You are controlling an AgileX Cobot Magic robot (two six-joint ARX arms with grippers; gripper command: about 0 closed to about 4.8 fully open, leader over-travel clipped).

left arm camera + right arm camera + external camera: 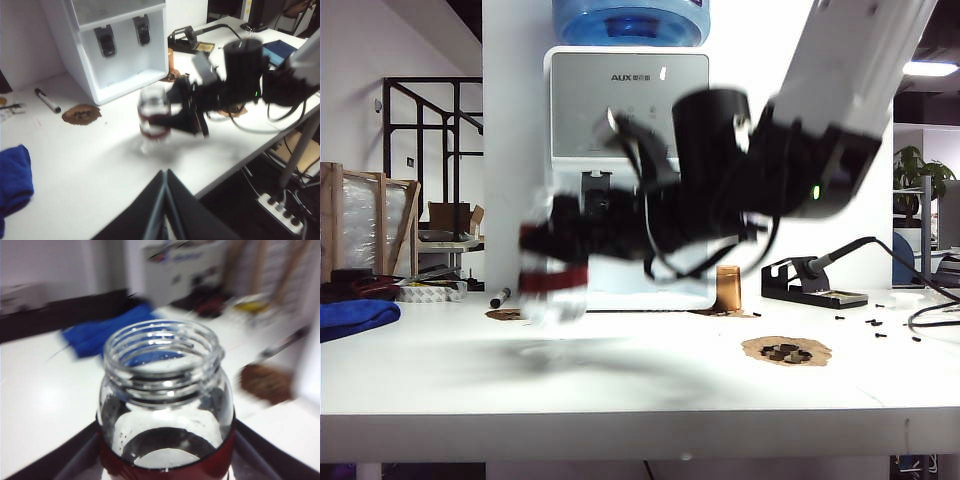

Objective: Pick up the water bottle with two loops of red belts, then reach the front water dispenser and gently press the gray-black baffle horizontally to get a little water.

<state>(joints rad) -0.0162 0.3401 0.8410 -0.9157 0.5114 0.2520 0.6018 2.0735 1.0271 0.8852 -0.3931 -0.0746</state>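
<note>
On the far left of the exterior view a blue cloth (355, 318) lies on the white tabletop (620, 385), well apart from both grippers, with a black marker pen (500, 296) a little further in.

The left gripper (165, 207) shows only in its own wrist view, as two dark fingers meeting in a point over the near tabletop edge. Its jaws are pressed together with nothing between them, and the bottle stands beyond their tips.

The water bottle (552, 288) is held by the right gripper (560, 262), which reaches across from the right side of the exterior view toward the left. The jaws clasp the bottle's body from both sides, at the height of the dark red bands. The bottle stands roughly upright: its long axis runs vertical and its wide threaded mouth (162, 355) opens upward, toward the right wrist camera. In the left wrist view the bottle (154, 122) is blurred, and whether its base touches the tabletop cannot be told.

Behind the jaws stands the water dispenser (625, 110), white with a gray panel and a blue jug on top. The gray-black baffle (143, 30) sits in its recess beside an identical lever, well apart from the bottle and above its mouth.

Right of the jaws are a copper-coloured cylinder (728, 288) and a soldering iron stand (810, 285).
</note>
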